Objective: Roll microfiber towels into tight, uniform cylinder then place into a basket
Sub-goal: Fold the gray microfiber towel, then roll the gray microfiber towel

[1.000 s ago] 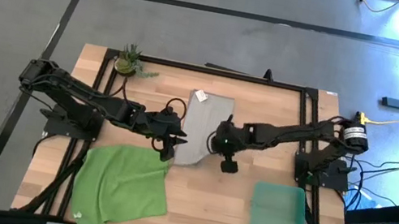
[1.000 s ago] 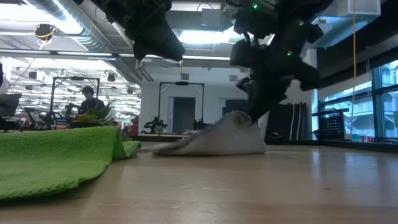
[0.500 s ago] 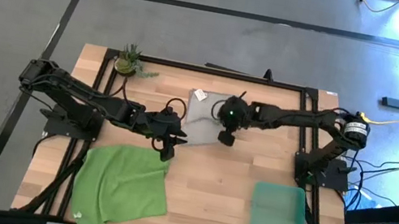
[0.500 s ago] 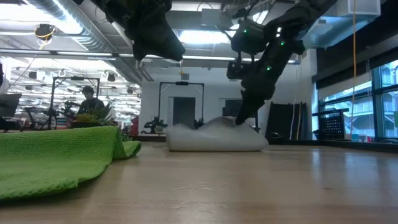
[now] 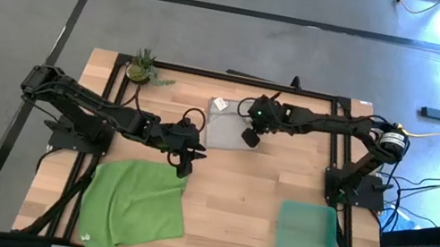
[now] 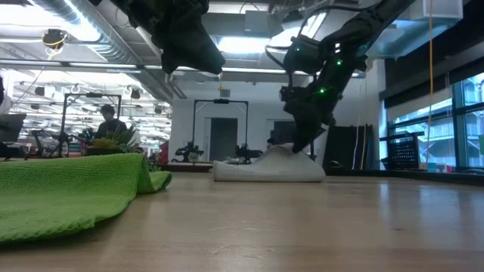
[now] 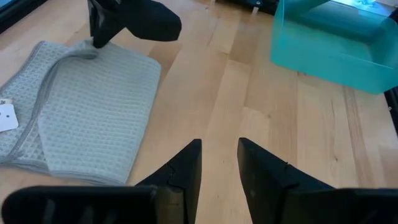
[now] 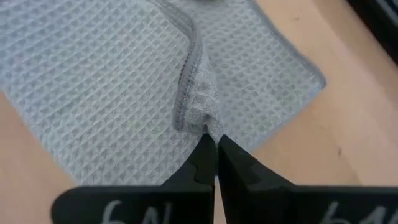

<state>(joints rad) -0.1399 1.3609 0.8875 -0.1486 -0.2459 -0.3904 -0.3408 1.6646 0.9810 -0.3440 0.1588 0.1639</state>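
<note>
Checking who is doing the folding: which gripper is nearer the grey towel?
Right. The right gripper is shut on the grey towel, pinching a fold of its edge. The left gripper hangs open off the towel's near corner, beside the green towel.

light grey waffle-weave towel (image 8: 124, 74), bright green towel (image 5: 136, 201), translucent teal basket (image 5: 306, 245)

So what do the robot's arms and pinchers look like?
Both arms are black and jointed, with looping black cables. The left gripper has two flat, pointed black fingers. The right gripper has slim black fingers with white markings behind them, and small green lights glow on its wrist.
</note>
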